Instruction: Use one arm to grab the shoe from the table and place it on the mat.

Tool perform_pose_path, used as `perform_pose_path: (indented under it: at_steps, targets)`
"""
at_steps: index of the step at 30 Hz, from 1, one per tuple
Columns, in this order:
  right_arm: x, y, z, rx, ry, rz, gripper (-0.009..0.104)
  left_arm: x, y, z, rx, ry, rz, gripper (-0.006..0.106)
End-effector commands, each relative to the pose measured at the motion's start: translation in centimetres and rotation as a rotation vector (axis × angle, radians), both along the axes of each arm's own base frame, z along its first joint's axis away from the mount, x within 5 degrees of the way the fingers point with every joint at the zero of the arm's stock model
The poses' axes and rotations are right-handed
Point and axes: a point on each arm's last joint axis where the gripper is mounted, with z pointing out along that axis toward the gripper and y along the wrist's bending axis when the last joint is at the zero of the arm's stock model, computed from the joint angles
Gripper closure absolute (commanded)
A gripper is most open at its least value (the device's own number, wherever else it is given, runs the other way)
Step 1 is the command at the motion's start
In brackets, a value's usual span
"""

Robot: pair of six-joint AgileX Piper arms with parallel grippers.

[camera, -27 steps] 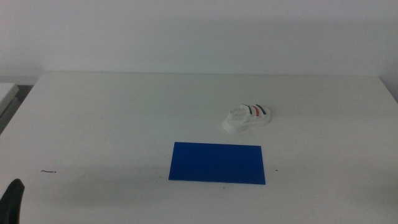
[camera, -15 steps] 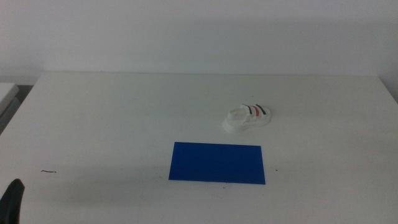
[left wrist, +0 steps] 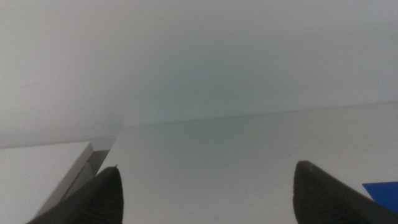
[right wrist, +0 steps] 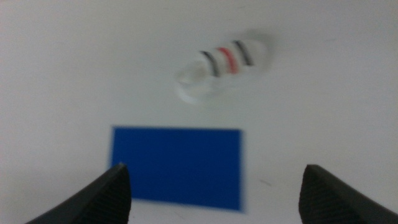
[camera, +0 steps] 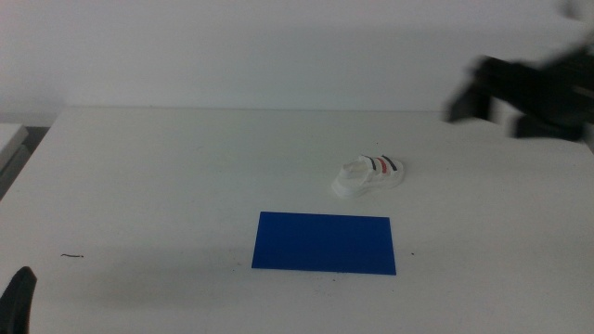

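Observation:
The white shoe [camera: 368, 175] with dark and red striped straps lies on the white table [camera: 186, 176], just beyond the right end of the blue mat [camera: 324, 243]. The right arm [camera: 529, 88] comes in blurred at the upper right, high above the table and right of the shoe. Its wrist view shows the shoe [right wrist: 222, 67] and the mat [right wrist: 177, 167] below, with the right gripper [right wrist: 214, 186] open and empty. The left gripper [left wrist: 205, 190] is open and empty; it waits at the bottom left corner [camera: 17, 299] of the middle view.
A small dark scrap [camera: 72, 256] lies on the table near the front left. A tiny dark speck [camera: 412, 253] sits just right of the mat. A white surface [camera: 9, 139] adjoins the table at far left.
The right arm has swung into the middle view at the upper right, blurred by motion. The shoe, the mat and the left gripper have not moved.

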Motion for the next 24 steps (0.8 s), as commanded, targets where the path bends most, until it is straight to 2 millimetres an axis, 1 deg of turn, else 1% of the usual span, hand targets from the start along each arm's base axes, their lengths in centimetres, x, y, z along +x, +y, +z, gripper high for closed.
perform_pose_path:
  at_steps: [1,3,4,5,7,10,13,16,17,19,21,22,24]
  targets:
    - [2.8,2.1,-0.1,0.030,0.031,-0.055,0.002,0.0,-0.1,0.1,-0.005,-0.007,-0.008,0.007]
    - [5.2,3.6,-0.8,0.070,0.081,-0.108,0.002,0.0,-0.1,0.1,-0.005,-0.007,-0.008,0.007]
    - [6.8,4.4,-1.7,0.062,0.090,-0.116,0.002,0.0,-0.1,0.1,-0.005,-0.007,-0.008,0.007]
    - [7.9,4.9,-2.2,0.070,0.098,-0.145,0.002,0.0,-0.1,0.1,-0.005,-0.007,-0.008,0.007]
    - [10.1,6.2,-3.5,0.113,0.132,-0.260,0.002,0.0,-0.1,0.1,-0.005,-0.007,-0.008,0.007]
    - [12.7,7.9,-5.0,0.216,0.176,-0.449,0.002,0.0,-0.1,0.1,-0.005,-0.007,-0.008,0.007]
    - [14.3,9.7,-6.4,0.290,0.212,-0.545,0.002,0.0,-0.1,0.1,-0.005,-0.007,-0.008,0.007]
    - [15.6,10.4,-8.4,0.271,0.270,-0.597,0.002,0.0,-0.1,0.1,-0.005,-0.007,-0.008,0.007]
    - [15.8,10.5,-8.9,0.267,0.298,-0.632,0.002,0.0,-0.1,0.1,-0.005,-0.007,-0.008,0.007]
    - [16.3,10.0,-10.2,0.237,0.370,-0.732,0.002,0.0,-0.1,0.1,-0.005,-0.007,-0.008,0.007]
    - [16.7,9.6,-10.9,0.204,0.402,-0.813,0.002,0.0,-0.1,0.1,-0.005,-0.007,-0.008,0.007]
    - [16.8,9.5,-11.2,0.201,0.416,-0.842,0.002,0.0,-0.1,0.1,-0.005,-0.007,-0.008,0.007]
    - [17.3,9.6,-11.7,0.202,0.409,-0.837,0.002,0.0,-0.1,0.1,-0.005,-0.007,-0.008,0.007]
